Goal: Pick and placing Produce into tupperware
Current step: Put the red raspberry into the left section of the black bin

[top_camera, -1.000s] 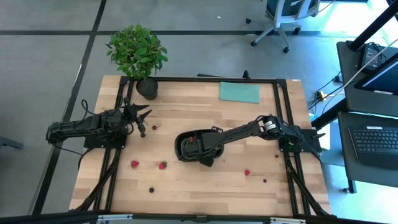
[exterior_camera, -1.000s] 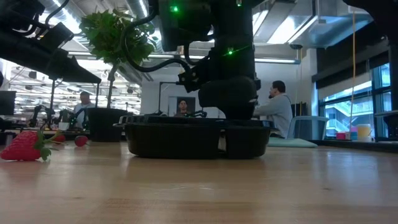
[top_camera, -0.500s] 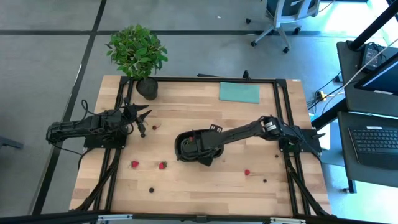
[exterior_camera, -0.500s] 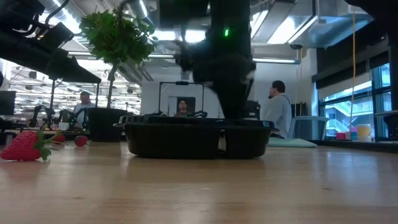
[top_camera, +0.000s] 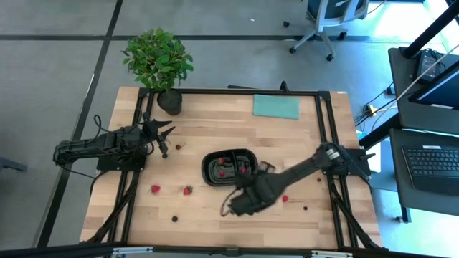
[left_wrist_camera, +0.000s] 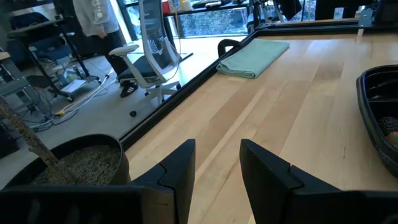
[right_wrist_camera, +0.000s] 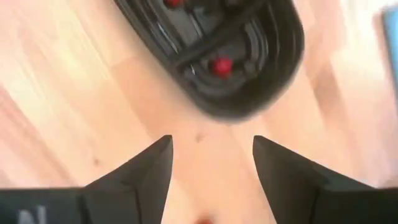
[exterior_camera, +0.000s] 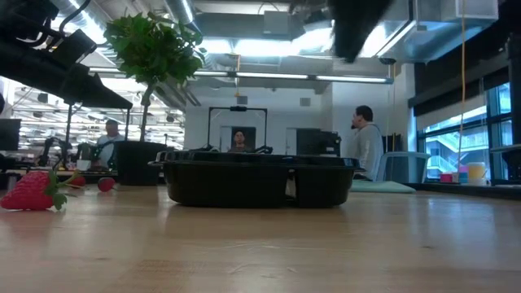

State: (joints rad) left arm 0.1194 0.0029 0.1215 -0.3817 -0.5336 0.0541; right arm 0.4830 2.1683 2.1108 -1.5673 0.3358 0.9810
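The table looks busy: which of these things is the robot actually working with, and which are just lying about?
Part of the job:
black tray, red fruit already in both compartments
loose strawberries and dark berries on the wood
right gripper, open, beside the tray
left gripper, open, waiting

Just lying about:
potted plant
teal cloth

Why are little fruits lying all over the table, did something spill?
Nothing looks spilled. Loose strawberries and dark berries lie scattered on the wood, and the tupperware sits flat with red pieces inside. The right gripper is open and empty; the left gripper waits.
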